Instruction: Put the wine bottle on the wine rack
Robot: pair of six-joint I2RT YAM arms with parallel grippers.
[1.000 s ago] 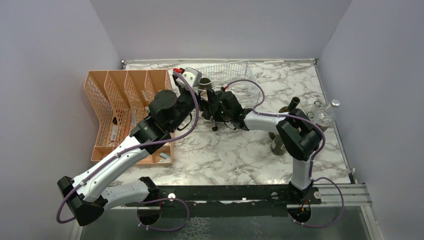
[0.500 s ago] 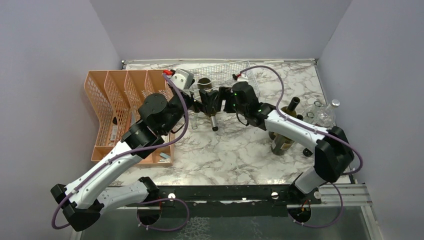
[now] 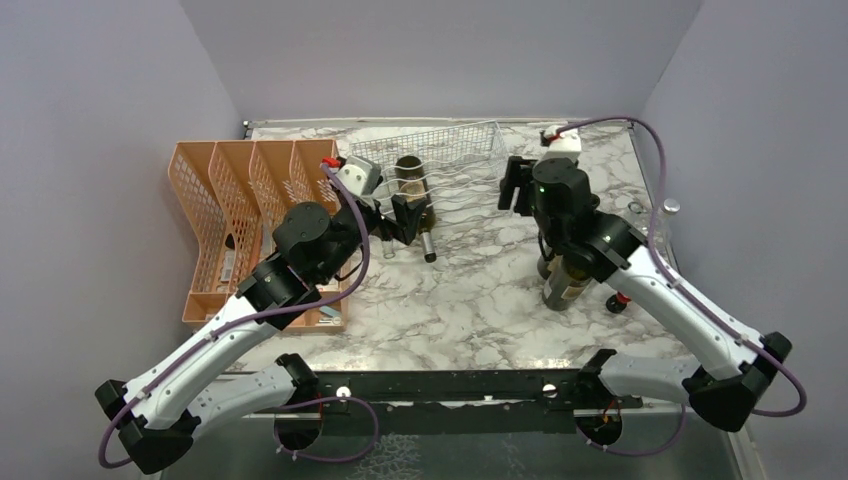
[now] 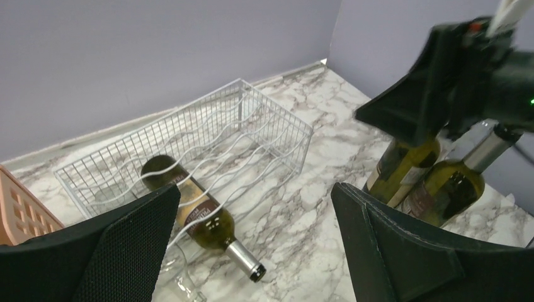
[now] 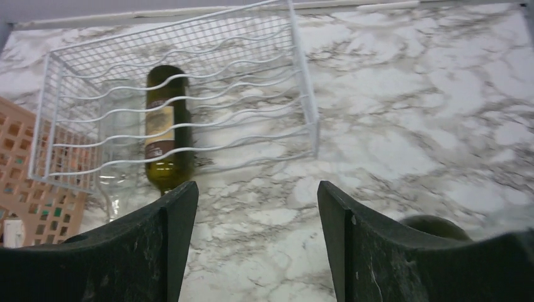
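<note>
From above, the dark green glass wine bottle (image 3: 413, 188) lies in the white wire wine rack (image 3: 470, 150), neck jutting out the near side, with the left gripper (image 3: 408, 215) close by, spread wide and empty; the left wrist view reveals two upright green bottles (image 4: 444, 189), mostly hidden from above; the right wrist view shows the right gripper (image 5: 255, 189) parted, holding nothing.

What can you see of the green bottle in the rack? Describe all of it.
The bottle is dark green glass with a cream-and-brown label and a silver cap. It lies on its side inside the white wire rack, with its base toward the back wall. The rack's wavy wires cross above it, and its neck sticks out of the front over the marble table.
</note>
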